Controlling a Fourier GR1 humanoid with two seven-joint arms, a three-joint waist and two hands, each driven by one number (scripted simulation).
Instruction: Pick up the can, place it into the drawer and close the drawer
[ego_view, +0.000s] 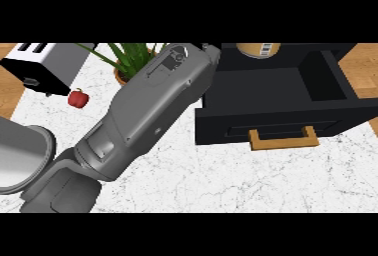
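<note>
The can (259, 49), tan with a barcode label, stands at the top edge of the head view on the black cabinet behind the drawer. The black drawer (273, 95) is pulled open, its inside is bare, and its wooden handle (284, 139) faces the lower edge. One grey forearm (148, 110) runs from the lower left up to the top centre. Its wrist ends just left of the can, by the drawer's back left corner. The hand itself is cut off by the view's top edge. No other arm shows.
A silver toaster (44, 62) sits at the top left, with a potted plant (129, 62) beside it. A small red pepper (78, 98) lies on the white marble counter (244, 175). A grey metal pot (18, 160) stands at the left edge.
</note>
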